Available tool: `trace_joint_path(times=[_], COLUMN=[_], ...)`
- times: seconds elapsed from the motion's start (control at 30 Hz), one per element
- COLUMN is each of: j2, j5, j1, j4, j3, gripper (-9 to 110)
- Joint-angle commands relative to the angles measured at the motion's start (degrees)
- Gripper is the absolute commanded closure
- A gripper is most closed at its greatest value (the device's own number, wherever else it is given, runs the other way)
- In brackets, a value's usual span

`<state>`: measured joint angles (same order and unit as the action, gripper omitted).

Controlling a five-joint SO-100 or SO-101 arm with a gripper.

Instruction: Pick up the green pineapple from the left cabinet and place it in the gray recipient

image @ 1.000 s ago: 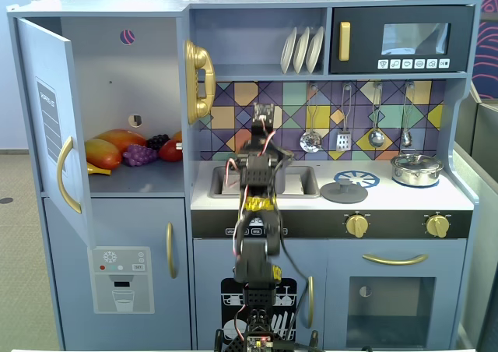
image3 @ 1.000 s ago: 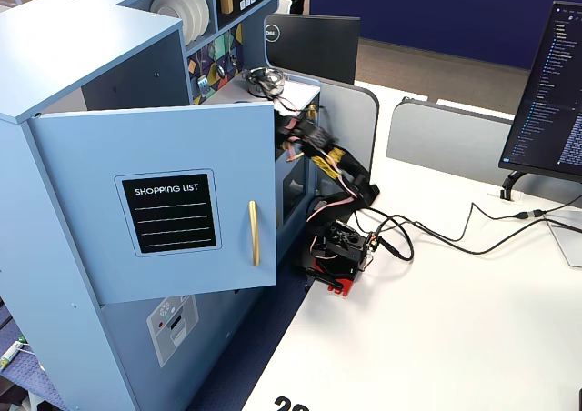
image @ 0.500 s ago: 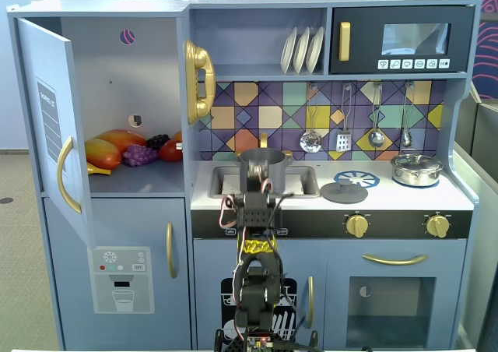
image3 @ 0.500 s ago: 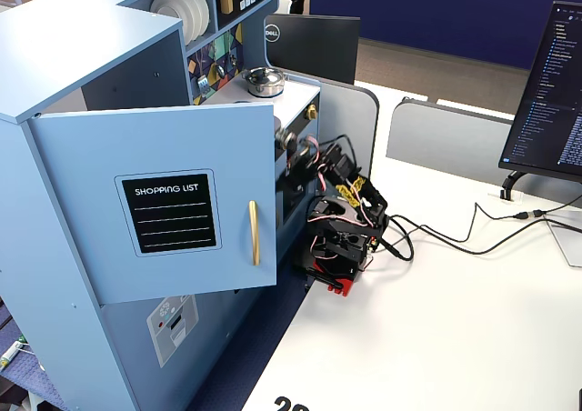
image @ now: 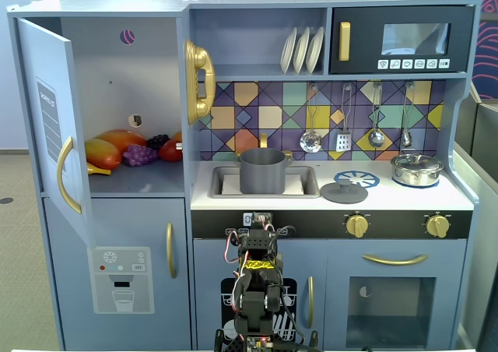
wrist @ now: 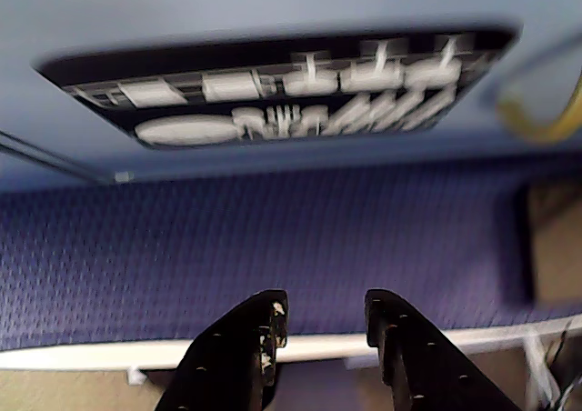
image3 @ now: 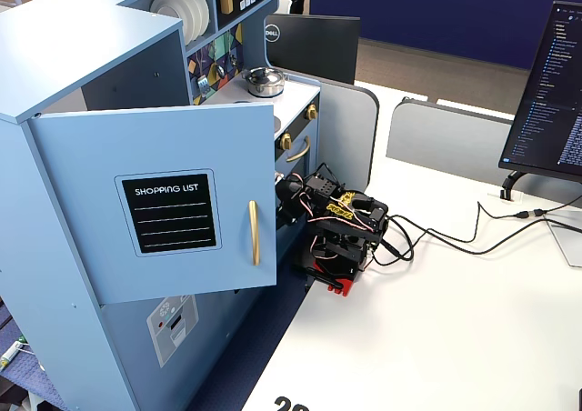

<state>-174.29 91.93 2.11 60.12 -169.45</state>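
Behind everything stands a light blue toy kitchen with a colourful tiled backsplash, and we see our arm folded low in front of its lower doors. Our gripper [wrist: 320, 325] points down at a purple mat [wrist: 273, 256] and a black dishwasher panel [wrist: 282, 88]; the two dark fingers [wrist: 245, 347] stand apart with a plain gap between them and nothing in it.

We find the left cabinet [image: 124, 95] with its blue door [image: 50, 126] swung wide, curved gold handle toward us; in a fixed view from the side that door [image3: 159, 206] shows a "SHOPPING LIST" label. On the cabinet shelf lie orange and red fruit [image: 105, 151] and a purple grape bunch [image: 140, 155], touching one another.

We cannot pick out the green pineapple on that shelf in any view. The gray recipient [image: 262, 170] is a matte gray cylinder with small side handles, standing upright in the sink [image: 307, 182]. Whether the pineapple lies inside it we cannot tell, since its inside is hidden from us. A flat gray lid [image: 343, 191] rests just beside the sink, and a shiny steel pot [image: 416, 169] sits farther right.
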Motion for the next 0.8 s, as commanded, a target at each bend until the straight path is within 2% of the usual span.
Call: trace_joint_path(times=[0.0,0.13,0.47,0.77], j2=[0.4,0.3,-7.8,-7.8], j5=[-0.9,-5.4,-4.9,-5.3], j1=[0.6,0.1,0.8,-3.2], j4=[-1.8,2.7,21.7,27.5], j3=[-2.5,-2.5,-2.5,-2.5], gripper=[101,101,101,101])
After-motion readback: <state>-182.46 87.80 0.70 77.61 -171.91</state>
